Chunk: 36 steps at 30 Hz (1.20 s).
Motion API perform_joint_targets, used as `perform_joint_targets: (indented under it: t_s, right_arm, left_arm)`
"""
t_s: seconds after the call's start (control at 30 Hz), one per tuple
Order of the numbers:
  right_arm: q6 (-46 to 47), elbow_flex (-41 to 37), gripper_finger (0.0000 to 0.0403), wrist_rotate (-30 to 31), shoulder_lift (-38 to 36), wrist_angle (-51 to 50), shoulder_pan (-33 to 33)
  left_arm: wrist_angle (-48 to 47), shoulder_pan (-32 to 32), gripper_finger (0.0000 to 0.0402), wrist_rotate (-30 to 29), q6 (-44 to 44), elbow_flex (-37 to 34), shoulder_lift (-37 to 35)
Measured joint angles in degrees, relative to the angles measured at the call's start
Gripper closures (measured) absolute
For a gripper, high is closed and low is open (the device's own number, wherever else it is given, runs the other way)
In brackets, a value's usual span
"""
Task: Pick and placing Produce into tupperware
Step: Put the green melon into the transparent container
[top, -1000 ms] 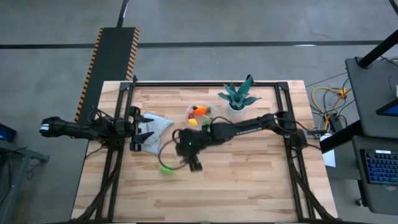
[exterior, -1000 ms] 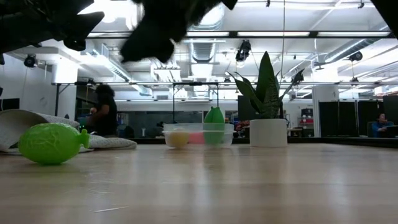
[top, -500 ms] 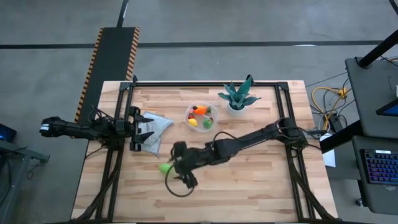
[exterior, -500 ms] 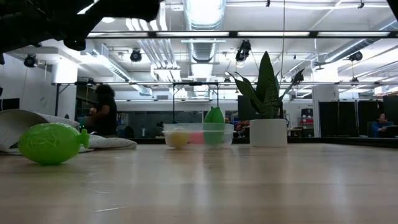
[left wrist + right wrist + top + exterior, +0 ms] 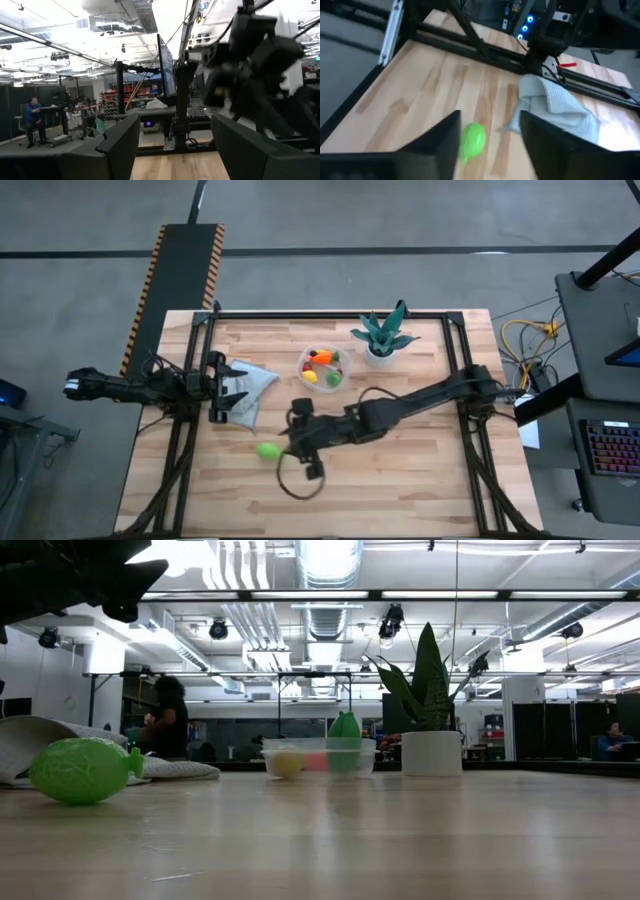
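Observation:
The green lime [image 5: 267, 450] lies alone on the wooden table, toward its near left part; it also shows as the lime [image 5: 85, 770] in the low view. My right gripper [image 5: 291, 445] hovers open just right of it and above it. In the right wrist view the lime [image 5: 472, 139] shows on the table between and beyond the two fingers of the right gripper [image 5: 490, 145], untouched. The clear bowl [image 5: 323, 367] stands farther back and holds an orange carrot [image 5: 320, 358], a yellow lemon [image 5: 310, 377] and other small pieces. My left gripper [image 5: 232, 387] waits open at the table's left edge.
A pale blue-grey cloth [image 5: 246, 386] lies crumpled by the left gripper, just behind the lime. The teal potted plant [image 5: 383, 340] stands right of the bowl near the far edge. A black frame [image 5: 330, 313] borders the table. People show in the room behind.
My right arm has swung from beside the bowl toward the table's near edge and up, leaving the low view's top. It now hangs just right of the lime. The lime and bowl have not moved.

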Motion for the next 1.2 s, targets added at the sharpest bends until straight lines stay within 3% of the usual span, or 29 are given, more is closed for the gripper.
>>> perform_joint_targets:
  t_s: [0.23, 0.43, 0.5, 0.6, 0.7, 0.87, 1.2]
  right_arm:
    - [-0.79, -6.82, 0.0378, 10.93, -11.24, -8.60, 6.27]
    - [2.29, -24.62, 0.0393, 24.89, -26.78, -6.11, 13.74]
    - [-0.06, -33.23, 0.0394, 21.94, -32.80, 0.03, 14.93]
    - [-6.44, -47.49, 0.0394, 7.51, -41.47, 16.67, 14.75]
    - [-6.61, -59.84, 0.0394, -4.16, -50.45, 30.57, 10.95]
    - [-3.65, -74.67, 0.0394, -9.72, -63.84, 36.09, 0.96]
    - [-4.93, -90.06, 0.0394, -14.12, -88.64, 37.09, -12.84]
  left_arm:
    - [-0.70, -0.01, 0.0171, 0.57, -0.07, 0.00, 0.17]
    - [-0.65, -0.01, 0.0171, 1.03, -1.95, 0.00, 0.39]
    - [-0.63, -0.01, 0.0171, 1.14, -2.03, 0.00, 0.39]
    - [-0.56, -0.01, 0.0171, 1.18, -2.02, 0.00, 0.37]
    - [-0.53, -0.01, 0.0171, 1.16, -2.03, 0.00, 0.37]
    - [-0.35, -0.01, 0.0171, 1.13, -1.79, 0.00, 0.42]
    - [-0.60, 0.00, 0.0171, 0.94, -1.10, 0.00, 0.57]
